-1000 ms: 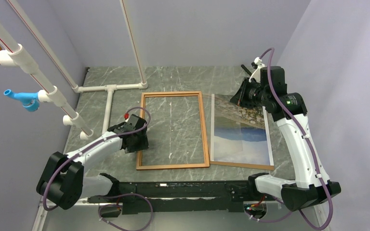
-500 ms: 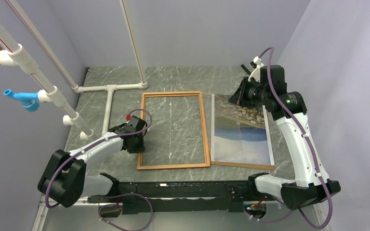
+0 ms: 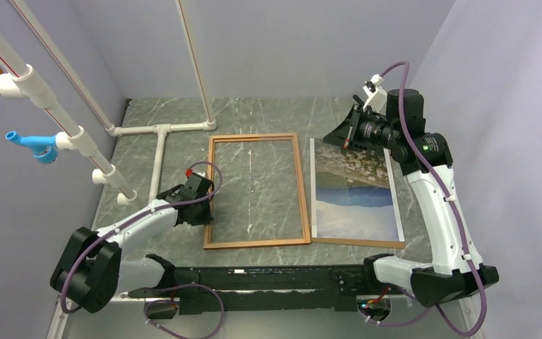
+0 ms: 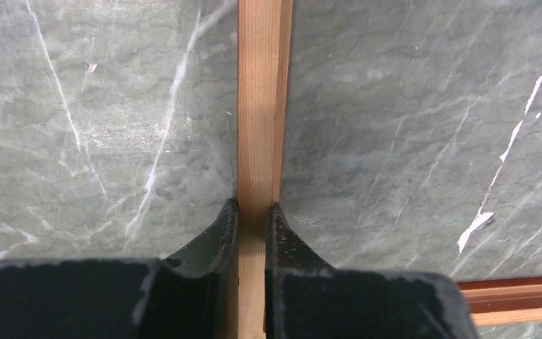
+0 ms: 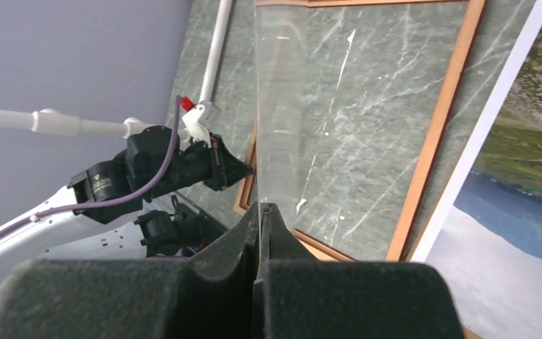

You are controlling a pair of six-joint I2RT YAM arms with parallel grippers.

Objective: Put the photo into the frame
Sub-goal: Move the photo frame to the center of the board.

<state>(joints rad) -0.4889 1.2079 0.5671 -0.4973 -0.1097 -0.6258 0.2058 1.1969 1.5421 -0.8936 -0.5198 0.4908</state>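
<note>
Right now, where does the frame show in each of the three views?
Top external: frame flat in the middle, left of the photo.
Left wrist: one rail runs up the centre, between the fingers; another at lower right.
Right wrist: a rail slants down the right half, right of the clear sheet.
Shared landmark: left gripper on the frame's left rail, also at left in the right wrist view.

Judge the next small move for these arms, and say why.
Probably the right gripper should swing the clear sheet it pinches leftward, over the frame. The left gripper clamps the frame's left rail, which should steady it. Only the table shows through the opening. The photo lies face up to the frame's right, and neither gripper touches it.
</note>
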